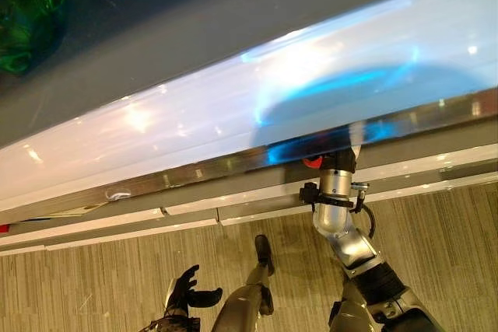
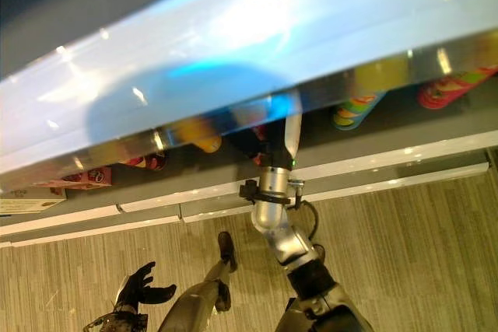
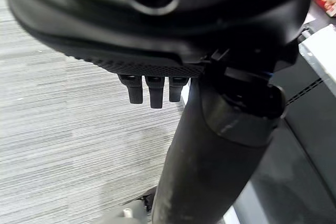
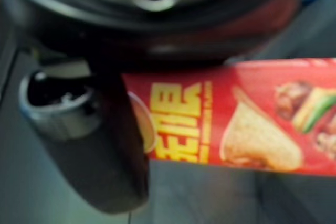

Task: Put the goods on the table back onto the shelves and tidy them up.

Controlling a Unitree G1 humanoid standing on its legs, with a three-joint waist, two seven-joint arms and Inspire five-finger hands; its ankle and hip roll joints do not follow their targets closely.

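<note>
While my right hand (image 4: 105,145) reaches in under the glossy white shelf edge (image 1: 194,126), its thumb curls against a red snack canister (image 4: 236,116) held in its grasp. More bright canisters (image 2: 354,110) lie further along. My left hand (image 1: 187,289) hangs low over the striped floor (image 1: 436,231), fingers loosely spread.

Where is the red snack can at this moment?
The red snack can lies across the right hand in the right wrist view, under the shelf edge that the right arm reaches beneath.
</note>
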